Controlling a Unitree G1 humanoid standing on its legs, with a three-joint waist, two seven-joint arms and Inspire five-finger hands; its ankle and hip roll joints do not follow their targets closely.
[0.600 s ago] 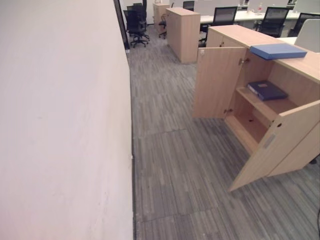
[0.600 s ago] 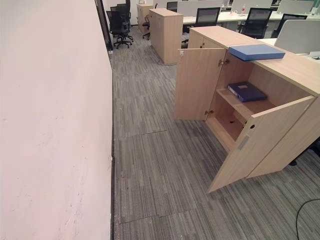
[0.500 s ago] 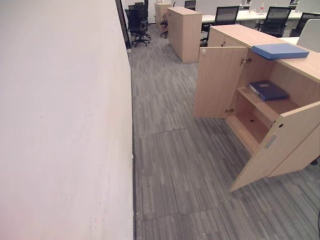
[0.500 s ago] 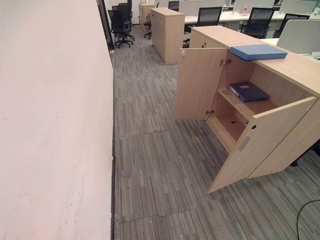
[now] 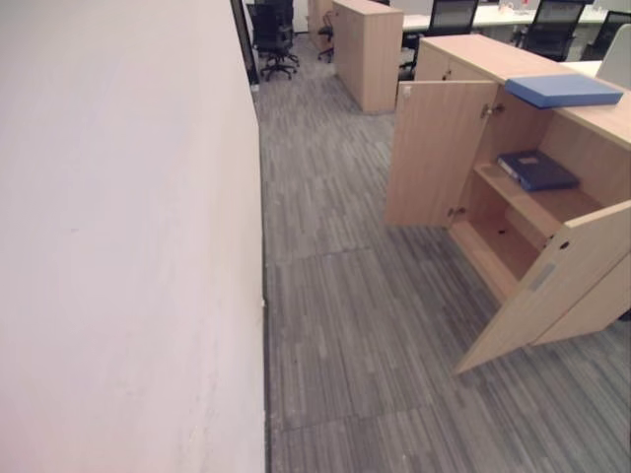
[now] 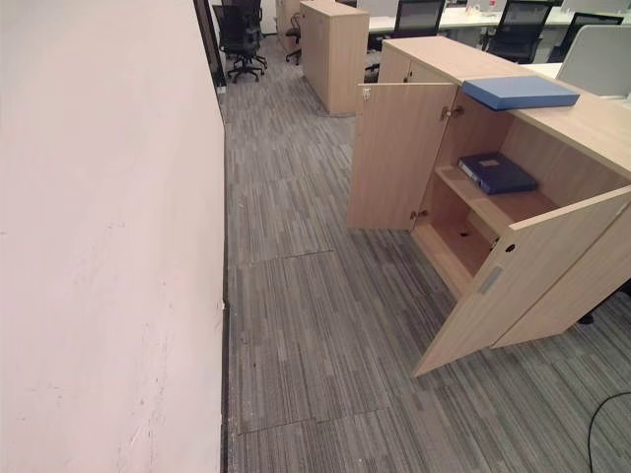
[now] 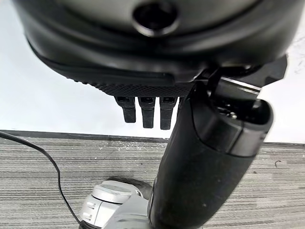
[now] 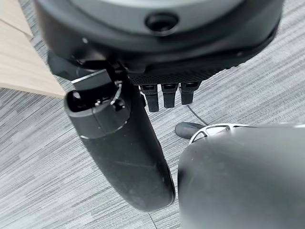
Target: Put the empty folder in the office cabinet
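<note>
Well, the light blue folder (image 6: 520,92) lies flat on top of the office cabinet (image 6: 582,123), at its front edge above the open doors, its long axis running back from that edge. A dark blue binder (image 6: 498,171) lies on the cabinet's shelf. Left hand (image 7: 157,45) and right hand (image 8: 162,43) hang with fingers relaxed, grasping nothing.

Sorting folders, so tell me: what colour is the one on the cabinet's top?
Light blue folder, clearest in the right eye view.

A plain pale wall (image 5: 118,236) runs along the left. Grey striped carpet (image 5: 345,325) covers the floor. Black office chairs (image 5: 273,34) and desks (image 6: 463,18) stand far back.
</note>
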